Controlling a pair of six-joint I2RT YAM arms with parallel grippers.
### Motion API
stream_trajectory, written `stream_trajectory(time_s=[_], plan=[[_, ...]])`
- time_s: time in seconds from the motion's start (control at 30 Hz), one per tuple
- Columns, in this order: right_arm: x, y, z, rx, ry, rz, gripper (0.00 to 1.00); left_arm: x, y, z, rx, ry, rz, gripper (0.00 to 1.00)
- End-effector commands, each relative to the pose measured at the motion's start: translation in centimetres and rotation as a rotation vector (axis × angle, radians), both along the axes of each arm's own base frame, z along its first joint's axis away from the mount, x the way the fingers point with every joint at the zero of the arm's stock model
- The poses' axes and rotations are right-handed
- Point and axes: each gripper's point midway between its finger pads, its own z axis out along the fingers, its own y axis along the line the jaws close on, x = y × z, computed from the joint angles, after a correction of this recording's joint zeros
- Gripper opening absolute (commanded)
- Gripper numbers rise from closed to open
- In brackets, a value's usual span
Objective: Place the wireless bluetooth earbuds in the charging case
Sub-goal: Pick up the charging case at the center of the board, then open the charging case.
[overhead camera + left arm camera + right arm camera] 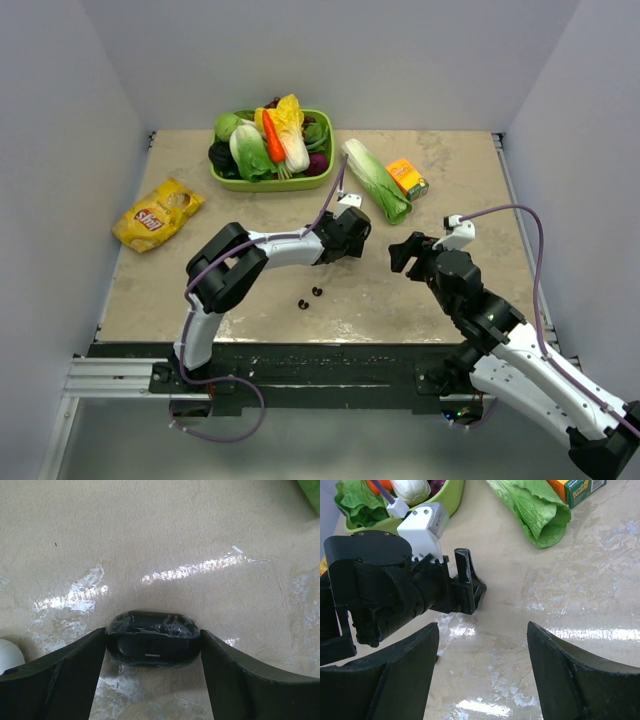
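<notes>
The black charging case lies on the table with its lid closed, and both fingers of my left gripper press against its two ends. From the top view, the left gripper is at mid-table and hides the case. Two tiny black earbuds lie loose on the table nearer the front edge, to the left of and in front of that gripper. My right gripper hovers open and empty just right of the left one, facing it.
A green basket of vegetables stands at the back. A lettuce and an orange box lie to its right, and a yellow chip bag at the left. A white rounded thing shows beside the left finger.
</notes>
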Motion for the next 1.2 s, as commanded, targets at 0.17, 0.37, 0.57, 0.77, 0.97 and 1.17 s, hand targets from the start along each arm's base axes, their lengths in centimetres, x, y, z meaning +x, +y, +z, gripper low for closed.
stream_trajectory(time_s=[0.17,0.37,0.57,0.77,0.97,1.17], plan=[[-0.1,-0.5,0.4,-0.003,-0.014,-0.011,0.74,-0.7,1.3,-2.2,0.069,0.042,-0.005,0.47],[0.0,-0.5,3.1,0.008,-0.055,-0.005,0.75,-0.8,1.7,3.0,-0.079,-0.11,-0.014,0.0],[0.1,1.9,7.2,-0.017,-0.091,0.13,0.74,-4.8,2.2,13.5,-0.411,-0.382,-0.216,0.0],[-1.7,8.6,8.5,-0.033,-0.083,0.533,0.73,-15.6,4.5,16.3,-0.646,-0.667,-0.667,0.0],[-4.2,12.7,7.7,0.003,-0.051,0.737,0.81,-19.0,6.7,17.7,-0.679,-0.848,-0.769,0.0],[-6.2,16.4,4.2,-0.093,0.065,0.814,0.82,-20.5,6.7,18.4,-0.618,-0.94,-0.838,0.0]])
